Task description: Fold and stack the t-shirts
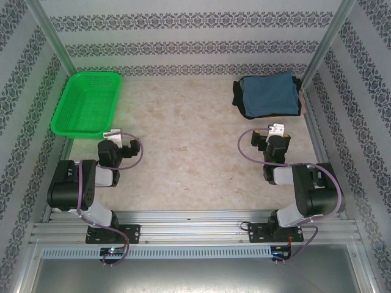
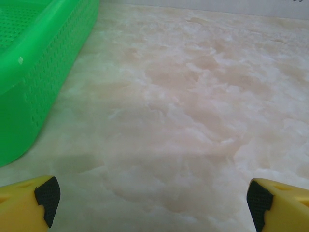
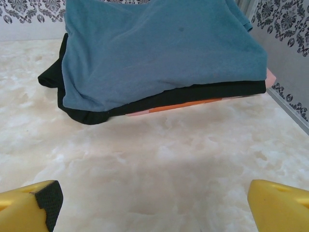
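Far right of table (image 1: 183, 165): soft slate-blue t-shirt (image 3: 159, 48), folded, atop black t-shirt (image 3: 82, 113) | near left: my left gripper (image 2: 153, 199) spread wide, empty | near right: my right gripper (image 3: 153, 205) spread wide, empty

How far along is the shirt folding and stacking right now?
Done: the slate-blue shirt lies folded on the black shirt, over an orange layer, at the far right corner of the table. In hand: nothing; left pincer and right pincer are open, empty, over bare table. Left: probably just squaring them up, since black cloth pokes out on one side.
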Action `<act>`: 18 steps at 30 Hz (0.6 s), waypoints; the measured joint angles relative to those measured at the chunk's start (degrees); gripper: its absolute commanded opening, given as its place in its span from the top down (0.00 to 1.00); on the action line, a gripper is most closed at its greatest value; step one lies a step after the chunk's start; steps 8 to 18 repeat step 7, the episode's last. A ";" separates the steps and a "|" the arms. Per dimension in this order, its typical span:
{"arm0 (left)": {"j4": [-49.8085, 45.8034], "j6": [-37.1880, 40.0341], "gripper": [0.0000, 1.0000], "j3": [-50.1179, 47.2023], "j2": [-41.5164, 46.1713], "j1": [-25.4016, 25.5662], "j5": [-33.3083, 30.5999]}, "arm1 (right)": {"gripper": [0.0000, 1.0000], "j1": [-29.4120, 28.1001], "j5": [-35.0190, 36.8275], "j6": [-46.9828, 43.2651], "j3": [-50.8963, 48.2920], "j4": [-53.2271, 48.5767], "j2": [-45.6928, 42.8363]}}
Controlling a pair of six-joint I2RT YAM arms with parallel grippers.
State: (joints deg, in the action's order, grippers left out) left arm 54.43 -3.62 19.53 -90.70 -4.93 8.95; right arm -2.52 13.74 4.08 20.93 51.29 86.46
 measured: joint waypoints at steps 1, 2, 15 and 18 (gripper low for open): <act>0.07 0.00 0.00 0.00 -0.02 0.00 -0.15 | 0.02 0.00 0.00 0.00 0.00 0.00 0.00; 0.15 0.00 0.00 0.00 -0.02 0.00 -0.20 | 0.02 0.00 0.00 0.00 0.00 0.00 0.00; 0.22 0.02 0.00 0.00 -0.02 0.00 -0.39 | 0.02 0.15 -0.74 0.02 0.00 0.00 0.00; 0.22 0.02 0.00 0.00 -0.02 0.00 -0.39 | 0.02 0.15 -0.74 0.02 0.00 0.00 0.00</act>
